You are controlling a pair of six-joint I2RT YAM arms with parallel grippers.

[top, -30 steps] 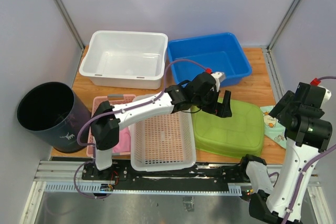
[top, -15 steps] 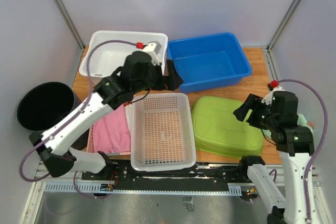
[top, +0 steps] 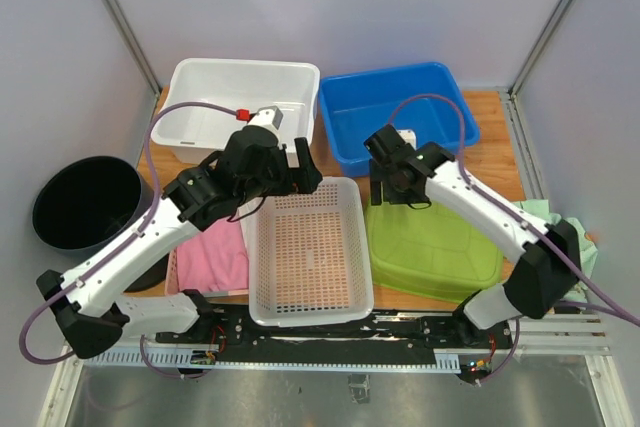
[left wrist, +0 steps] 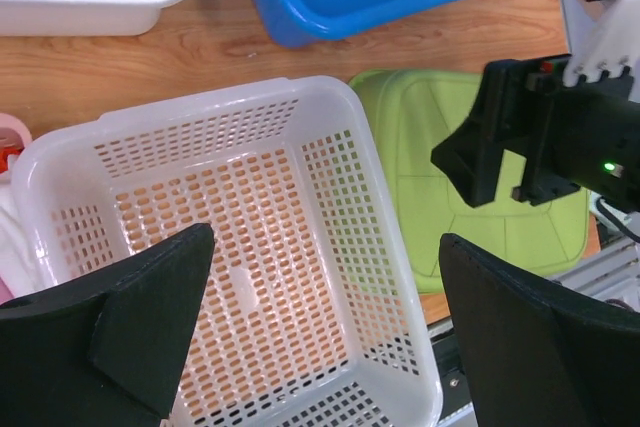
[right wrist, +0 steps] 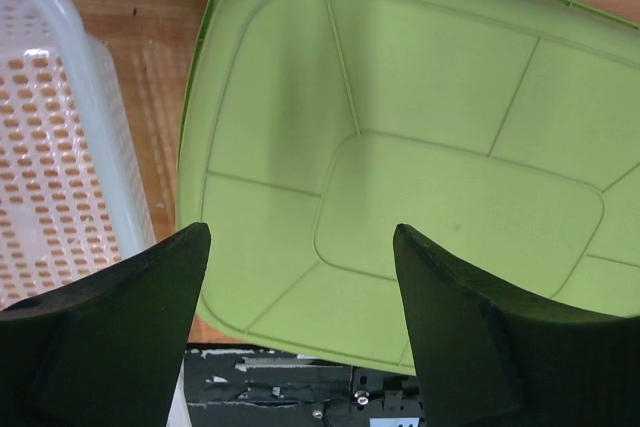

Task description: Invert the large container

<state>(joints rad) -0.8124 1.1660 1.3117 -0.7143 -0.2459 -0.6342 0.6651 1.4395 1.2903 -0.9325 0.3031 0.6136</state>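
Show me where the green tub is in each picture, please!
Top external: the green tub sits at the front right of the table.
Left wrist: the tub is right of centre.
Right wrist: the tub fills most of the picture.
Landmark: the white holed basket is beside the tub in all three.

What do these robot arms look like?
The left arm and right arm are white tubes with chunky black joints. A lilac cable loops over each; the left one's ends at a red plug. The left tool and right tool each have two matte black wedge-shaped fingers.
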